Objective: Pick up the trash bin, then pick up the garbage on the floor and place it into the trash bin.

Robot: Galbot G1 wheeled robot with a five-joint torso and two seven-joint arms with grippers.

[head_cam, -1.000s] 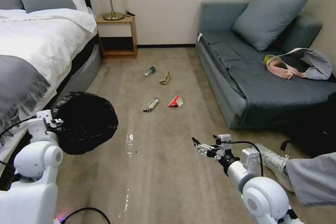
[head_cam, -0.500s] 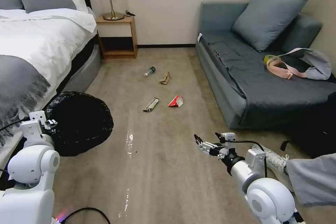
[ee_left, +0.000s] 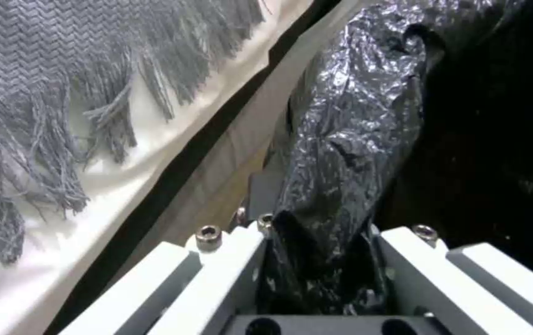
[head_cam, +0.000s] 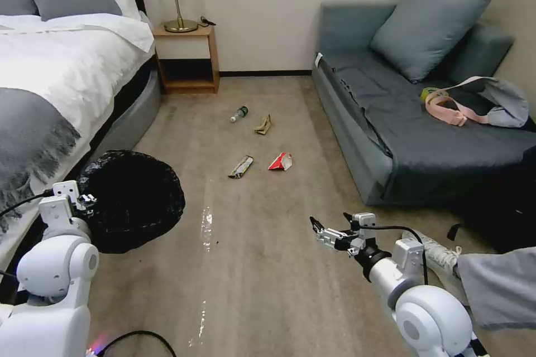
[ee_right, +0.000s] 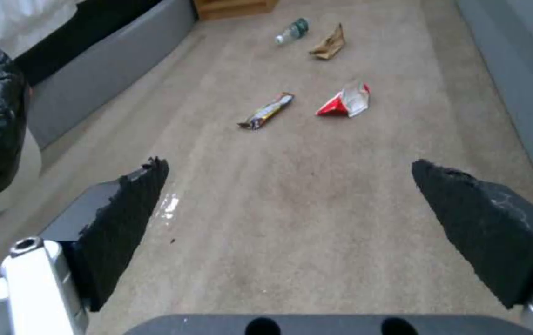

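The trash bin (head_cam: pixel 134 201), lined with a crinkly black bag, is beside the bed at the lower left, its mouth tipped toward me. My left gripper (head_cam: pixel 82 198) is shut on its rim; the left wrist view shows the bag (ee_left: pixel 353 139) pinched between the jaws. My right gripper (head_cam: pixel 330 221) hovers open and holds nothing over the carpet at the lower right. The garbage lies ahead of it: a clear bottle (head_cam: pixel 239 113), crumpled tan paper (head_cam: pixel 263 124), a red-and-white carton (head_cam: pixel 281 162) and a long wrapper (head_cam: pixel 240 167).
A bed (head_cam: pixel 61 67) with a fringed grey throw runs along the left, with a wooden nightstand (head_cam: pixel 187 58) at the back. A grey sofa (head_cam: pixel 413 128) lines the right. A person's shoe (head_cam: pixel 438 254) rests at the lower right. A shiny streak (head_cam: pixel 206 223) marks the carpet.
My left gripper and the bin shifted slightly left, then back a little to the right. My right gripper drifted a little higher and to the right, still open.
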